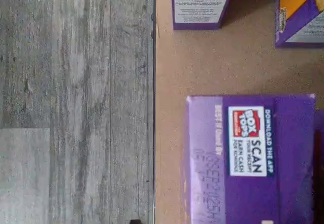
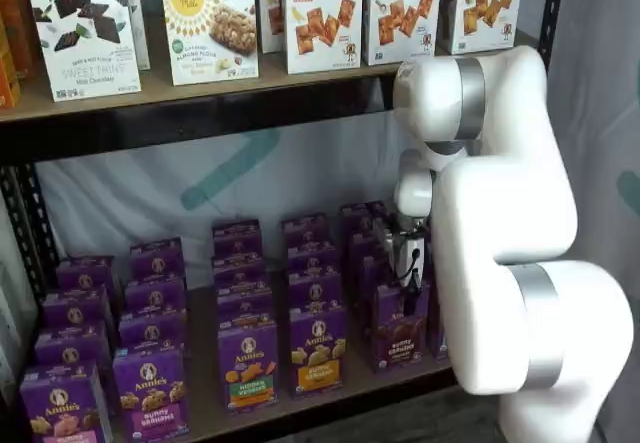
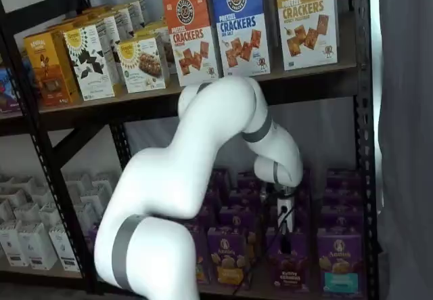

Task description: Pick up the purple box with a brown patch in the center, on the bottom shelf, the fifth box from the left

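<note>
Light: even and soft, indoor, not dim.
Shadows: dark under the upper shelf board.
Sharpness: all views a little blurry, small print unreadable.

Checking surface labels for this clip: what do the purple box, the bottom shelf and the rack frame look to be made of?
The purple box: printed paperboard carton, slightly glossy, judging by its crisp folded edges and printed graphics.
The bottom shelf: matte brown board, probably fibreboard or particleboard; flat, no grain visible.
The rack frame: black metal by its look, thin painted posts and brace.
</note>
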Tool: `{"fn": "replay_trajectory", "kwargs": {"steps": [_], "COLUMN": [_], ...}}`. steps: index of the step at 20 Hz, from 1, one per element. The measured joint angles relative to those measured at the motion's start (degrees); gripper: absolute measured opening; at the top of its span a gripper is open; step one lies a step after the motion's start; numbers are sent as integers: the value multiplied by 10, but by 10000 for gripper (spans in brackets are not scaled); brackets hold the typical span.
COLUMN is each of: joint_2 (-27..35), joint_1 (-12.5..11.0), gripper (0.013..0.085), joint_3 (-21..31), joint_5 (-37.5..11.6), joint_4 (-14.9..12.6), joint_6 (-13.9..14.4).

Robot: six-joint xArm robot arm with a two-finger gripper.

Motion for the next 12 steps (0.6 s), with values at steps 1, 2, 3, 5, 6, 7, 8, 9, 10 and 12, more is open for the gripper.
{"fn": "replay_trajectory", "kwargs": {"steps": [1, 2, 3, 5, 6, 7, 8, 9, 10, 12], "joint_2": [1, 1, 2, 2, 2, 2, 2, 2, 1, 1], "joint_1": [-1, -1, -2, -2, -3, -3, -3, -4, -4, -4], "gripper": [810, 810, 770, 730, 690, 650, 650, 610, 610, 530], "joint_3": [-1, -1, -1, -1, -1, -1, 0, 0, 0, 0], "joint_5": [2, 1, -1, -1, -2, -2, -3, -4, -3, -3], "joint_4": [0, -2, -5, -8, -9, -9, -9, -9, -9, -9], "joint_6": [0, 1, 3, 4, 5, 5, 5, 4, 4, 4]}}
